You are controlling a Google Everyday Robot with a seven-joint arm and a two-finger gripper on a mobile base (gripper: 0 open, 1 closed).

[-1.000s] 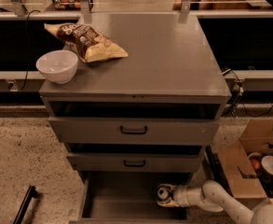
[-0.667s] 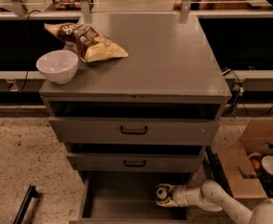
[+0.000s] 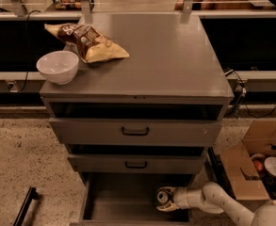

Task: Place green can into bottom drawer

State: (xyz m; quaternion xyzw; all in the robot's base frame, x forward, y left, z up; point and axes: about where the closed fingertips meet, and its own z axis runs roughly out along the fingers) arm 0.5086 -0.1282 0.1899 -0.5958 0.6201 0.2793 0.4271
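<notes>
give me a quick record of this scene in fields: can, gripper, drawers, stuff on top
green can: inside the bottom drawer, right side, silver top toward the camera
gripper: reaching into the drawer from the right, opening at the can
bottom drawer: pulled open, grey floor bare apart from the can and gripper
upper drawers: two, dark handles, not pulled out as far as the bottom one
cabinet top: white bowl at front left, chip bag just behind it
task state: can is in the drawer and just let go
</notes>
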